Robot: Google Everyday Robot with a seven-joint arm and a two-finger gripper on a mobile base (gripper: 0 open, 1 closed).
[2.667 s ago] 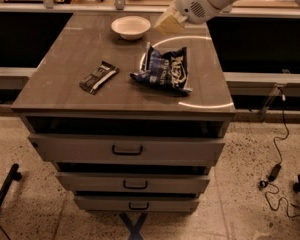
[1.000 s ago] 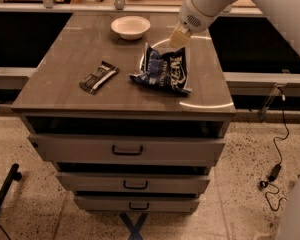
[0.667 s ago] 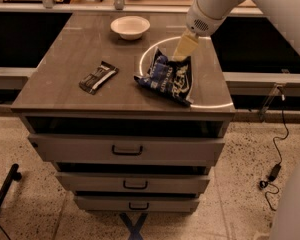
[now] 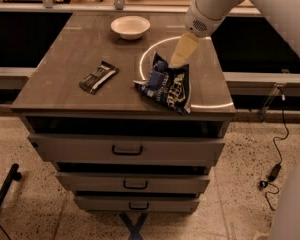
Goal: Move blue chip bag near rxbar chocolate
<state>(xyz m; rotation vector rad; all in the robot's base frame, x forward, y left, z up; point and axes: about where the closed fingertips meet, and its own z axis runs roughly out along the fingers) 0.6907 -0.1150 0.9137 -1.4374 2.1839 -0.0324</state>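
Note:
The blue chip bag [image 4: 168, 87] is a crinkled dark-blue foil bag with white lettering on the right half of the wooden cabinet top [image 4: 65, 59]. Its far end is raised and its near end rests close to the front edge. My gripper [image 4: 176, 61] comes down from the upper right on a white arm, with cream fingers open at the bag's raised far edge. The rxbar chocolate [image 4: 98, 77] is a small dark bar with a white stripe. It lies flat to the left of the bag, about a bag's width away.
A white bowl [image 4: 130, 27] stands at the back of the cabinet top, behind the bar and bag. Drawers with dark handles [image 4: 127, 150] are below the top. A black cable and plug [image 4: 275, 171] lie on the speckled floor at right.
The gripper came down onto the bag's far end and opened. The bag has tilted up at that end and slid a little toward the front edge. The bar has not moved.

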